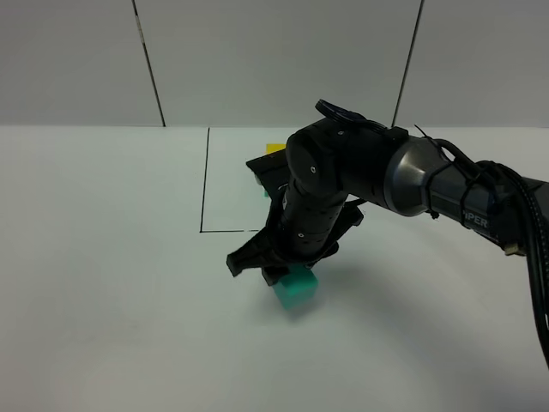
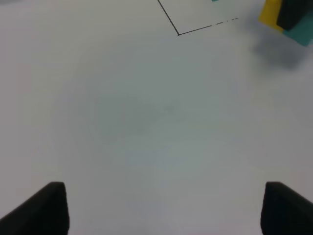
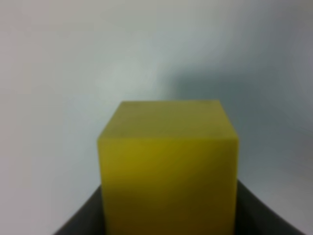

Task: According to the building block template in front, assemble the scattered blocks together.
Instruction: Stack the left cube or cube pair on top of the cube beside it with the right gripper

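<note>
My right gripper (image 1: 279,273) reaches across the middle and points down at the table in front of the marked square. It is shut on the loose yellow cube (image 3: 168,166), which fills the right wrist view. The loose teal cube (image 1: 297,289) is held up off the table right against the gripper. In the left wrist view the yellow cube (image 2: 270,13) and the teal cube (image 2: 299,34) stand side by side under a dark finger. The template (image 1: 274,148) is mostly hidden behind the arm; only a yellow edge shows. My left gripper (image 2: 164,210) is open and empty over bare table.
A black outlined square (image 1: 206,189) is drawn on the white table, and its corner shows in the left wrist view (image 2: 179,34). The right arm's cables (image 1: 523,232) hang at the right edge. A grey panelled wall stands behind the table.
</note>
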Controlling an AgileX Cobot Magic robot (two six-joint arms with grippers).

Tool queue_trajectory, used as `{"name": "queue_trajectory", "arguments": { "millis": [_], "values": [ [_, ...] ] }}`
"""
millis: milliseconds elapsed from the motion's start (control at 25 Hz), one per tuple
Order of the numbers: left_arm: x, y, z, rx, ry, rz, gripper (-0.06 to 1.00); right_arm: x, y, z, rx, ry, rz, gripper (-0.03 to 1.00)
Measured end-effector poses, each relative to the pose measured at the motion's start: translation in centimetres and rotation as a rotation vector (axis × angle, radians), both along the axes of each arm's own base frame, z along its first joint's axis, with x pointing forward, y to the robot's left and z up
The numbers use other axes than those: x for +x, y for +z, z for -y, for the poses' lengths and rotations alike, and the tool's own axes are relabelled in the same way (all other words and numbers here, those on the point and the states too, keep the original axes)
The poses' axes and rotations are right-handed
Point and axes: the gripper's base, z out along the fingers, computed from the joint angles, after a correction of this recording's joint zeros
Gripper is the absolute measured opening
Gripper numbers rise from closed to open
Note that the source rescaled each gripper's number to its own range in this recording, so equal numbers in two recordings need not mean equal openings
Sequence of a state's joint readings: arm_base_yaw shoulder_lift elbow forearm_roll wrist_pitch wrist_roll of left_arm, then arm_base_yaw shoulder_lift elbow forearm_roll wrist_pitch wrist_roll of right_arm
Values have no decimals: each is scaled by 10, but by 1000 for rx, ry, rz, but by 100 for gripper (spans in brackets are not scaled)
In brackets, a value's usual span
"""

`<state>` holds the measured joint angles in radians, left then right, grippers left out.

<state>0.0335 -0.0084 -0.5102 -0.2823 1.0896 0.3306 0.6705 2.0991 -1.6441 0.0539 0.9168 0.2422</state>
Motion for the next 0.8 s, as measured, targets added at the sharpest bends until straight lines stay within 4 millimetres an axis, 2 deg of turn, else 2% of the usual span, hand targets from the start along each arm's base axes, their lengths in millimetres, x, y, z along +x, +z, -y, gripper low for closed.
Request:
{"name": "queue_trajectory", "arguments": {
  "millis": [160, 320, 480, 800],
  "values": [
    [0, 0, 0, 0, 0, 0, 72, 6, -10, -5, 62, -173, -8, 1],
    [0, 0, 0, 0, 0, 0, 72, 8, -32, -6, 44, -251, -52, 1],
    [0, 0, 0, 0, 0, 0, 72, 11, -47, -4, 6, -279, -60, 1],
    [0, 0, 0, 0, 0, 0, 72, 12, -59, -2, -36, -285, -67, 1]
  ]
}}
